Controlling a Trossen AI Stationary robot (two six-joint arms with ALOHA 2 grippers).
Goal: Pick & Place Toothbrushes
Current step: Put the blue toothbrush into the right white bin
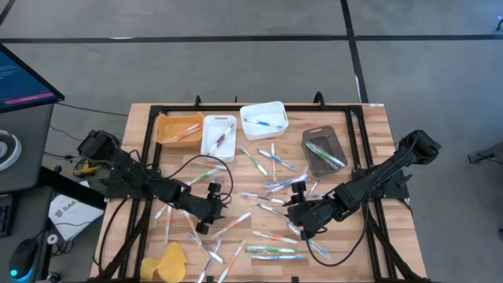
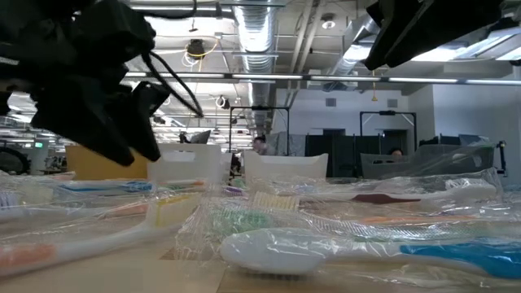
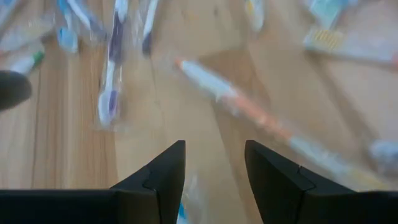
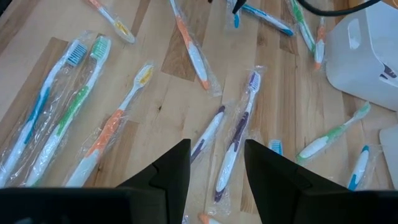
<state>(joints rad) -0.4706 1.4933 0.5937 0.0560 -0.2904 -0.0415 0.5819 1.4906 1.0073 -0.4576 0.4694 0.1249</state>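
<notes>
Many toothbrushes in clear wrappers lie flat and scattered over the wooden table (image 1: pixel 369 126), such as a green and blue pair (image 1: pixel 275 251). My left gripper (image 1: pixel 206 222) hovers open, slanting down over the left-centre of the table. An orange-and-white toothbrush (image 3: pixel 230 99) and a purple one (image 3: pixel 111 74) lie ahead of its fingers. My right gripper (image 1: pixel 302 225) hovers open, slanting down over the right-centre. Two purple toothbrushes (image 4: pixel 236 134) lie just ahead of its fingers (image 4: pixel 171 168). Nothing sits between either pair of fingers.
Along the far edge stand an orange bin (image 1: pixel 178 127), two white bins (image 1: pixel 219 136) (image 1: pixel 264 118) and a brown bin (image 1: pixel 323 151), each with some toothbrushes inside. A yellow cloth-like lump (image 1: pixel 167 262) lies at the near left. A black frame (image 1: pixel 236 108) rings the table.
</notes>
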